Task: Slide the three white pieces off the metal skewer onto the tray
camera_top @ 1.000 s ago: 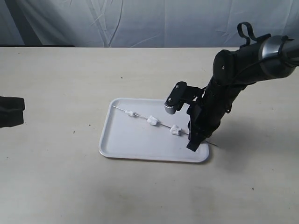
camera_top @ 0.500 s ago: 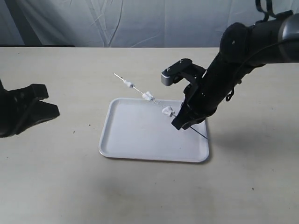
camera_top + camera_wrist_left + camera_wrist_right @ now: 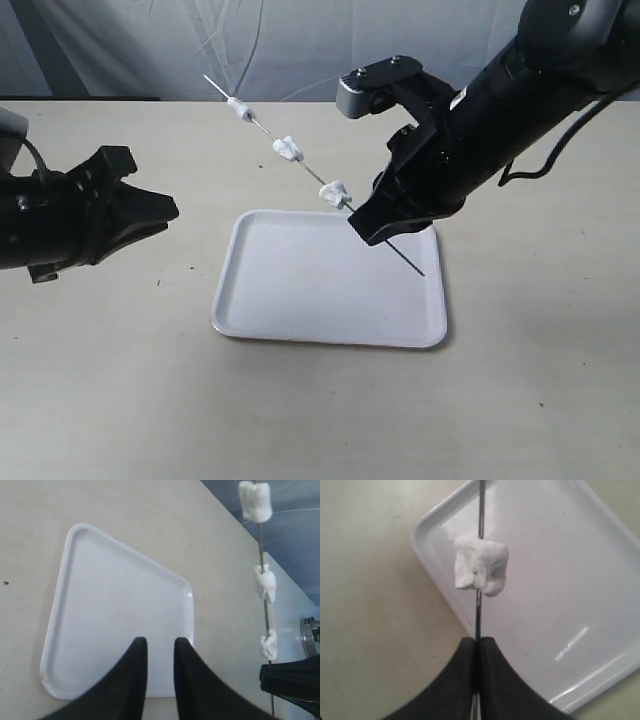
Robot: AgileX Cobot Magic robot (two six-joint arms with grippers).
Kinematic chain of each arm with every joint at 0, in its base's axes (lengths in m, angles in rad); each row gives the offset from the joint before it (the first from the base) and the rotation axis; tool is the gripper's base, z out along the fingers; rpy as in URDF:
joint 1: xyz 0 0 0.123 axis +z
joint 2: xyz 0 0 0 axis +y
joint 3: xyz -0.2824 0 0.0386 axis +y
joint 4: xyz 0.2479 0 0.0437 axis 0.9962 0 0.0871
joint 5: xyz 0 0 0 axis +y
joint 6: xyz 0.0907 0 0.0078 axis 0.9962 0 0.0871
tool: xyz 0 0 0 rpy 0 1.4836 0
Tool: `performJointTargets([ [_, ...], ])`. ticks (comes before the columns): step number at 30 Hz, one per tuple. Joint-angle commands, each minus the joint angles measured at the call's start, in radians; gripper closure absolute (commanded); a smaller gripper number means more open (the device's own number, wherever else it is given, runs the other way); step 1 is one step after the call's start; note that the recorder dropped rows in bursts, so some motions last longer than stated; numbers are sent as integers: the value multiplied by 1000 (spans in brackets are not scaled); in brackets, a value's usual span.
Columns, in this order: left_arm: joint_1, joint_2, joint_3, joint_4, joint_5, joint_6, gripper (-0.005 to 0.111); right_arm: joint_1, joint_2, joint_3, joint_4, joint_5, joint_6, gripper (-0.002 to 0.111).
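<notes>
- Tight grip there: the right fingers (image 3: 465,680) clamped the metal skewer (image 3: 312,172), tilted above the tray (image 3: 300,290).
- All three white pieces (image 3: 288,150) sat threaded left of that grip.
- Well left, the left fingers (image 3: 131,680) hung slightly parted, empty.

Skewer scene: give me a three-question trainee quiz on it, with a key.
1. How many white pieces are threaded on the skewer?
2. True or false: one piece already lies on the tray.
3. What grips the skewer? A: left pincer. B: right pincer. C: both.
Key: 1 three; 2 false; 3 B.
</notes>
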Motion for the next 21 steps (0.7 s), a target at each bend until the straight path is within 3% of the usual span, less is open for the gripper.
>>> performJointTargets([
  [1, -4, 71, -16, -15, 68, -7, 86, 4, -40, 43, 51, -9, 9, 109],
  [9, -4, 194, -85, -15, 228, -7, 68, 65, -47, 96, 60, -76, 41, 109],
  [15, -4, 196, -111, -15, 91, -7, 67, 70, -47, 98, 18, -33, 143, 109],
  [21, -4, 196, -165, -15, 87, -25, 67, 71, -47, 98, -40, 48, 170, 109],
])
